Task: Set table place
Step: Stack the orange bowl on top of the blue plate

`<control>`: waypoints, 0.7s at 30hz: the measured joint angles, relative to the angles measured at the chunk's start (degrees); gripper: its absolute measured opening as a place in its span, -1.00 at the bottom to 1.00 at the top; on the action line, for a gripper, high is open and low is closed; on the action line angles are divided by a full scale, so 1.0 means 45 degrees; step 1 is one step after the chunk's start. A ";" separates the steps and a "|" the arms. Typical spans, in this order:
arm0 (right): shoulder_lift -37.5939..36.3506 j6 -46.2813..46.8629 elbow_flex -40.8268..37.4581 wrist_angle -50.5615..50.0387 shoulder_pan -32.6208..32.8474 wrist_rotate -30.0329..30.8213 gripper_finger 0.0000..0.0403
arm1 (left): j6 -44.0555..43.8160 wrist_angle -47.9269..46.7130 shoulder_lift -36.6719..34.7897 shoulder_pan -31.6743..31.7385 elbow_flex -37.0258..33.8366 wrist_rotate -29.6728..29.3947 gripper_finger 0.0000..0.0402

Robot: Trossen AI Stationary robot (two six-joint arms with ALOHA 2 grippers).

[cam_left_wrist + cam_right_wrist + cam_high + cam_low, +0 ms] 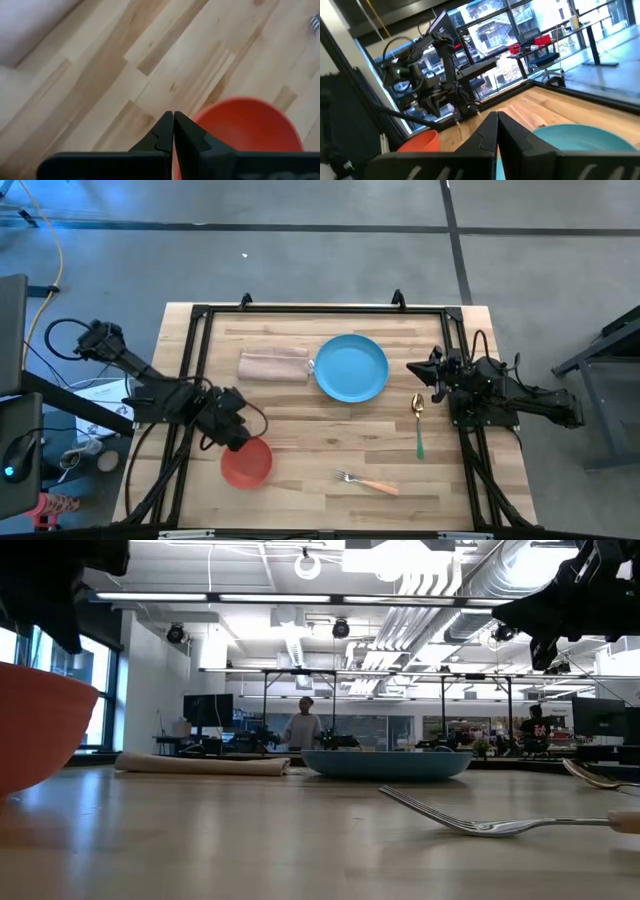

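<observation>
The round blue plate (351,368) lies flat at the table's far middle, with the folded beige napkin (273,364) flat to its left. The red bowl (246,463) stands on its base at the near left. The green-handled spoon (419,420) lies right of the plate, and the orange-handled fork (368,482) lies near the front edge. My left gripper (236,436) is shut and hovers by the bowl's far rim (235,107), apart from it in the low view (45,600). My right gripper (414,368) is shut and raised just right of the plate (585,137).
The black metal frame (320,310) edges the wood table (310,430). Bare wood lies between the bowl, the plate and the fork. In the low view a person (303,725) stands far back in the room.
</observation>
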 joint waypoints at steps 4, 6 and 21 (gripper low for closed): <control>0.0005 0.1664 0.0003 -0.0102 0.0000 0.0079 -1.00 | 0.0399 0.0009 0.0031 -0.0026 0.0000 0.1190 -0.83; 0.0005 0.2271 0.0000 -0.0138 0.0000 0.0049 -1.00 | 0.0729 0.0009 0.0029 -0.0026 0.0000 0.1644 -0.72; 0.0015 0.3948 0.0000 0.0094 0.0000 0.1345 -0.60 | 0.1864 0.0023 0.1818 -0.0026 -0.0015 0.3152 0.13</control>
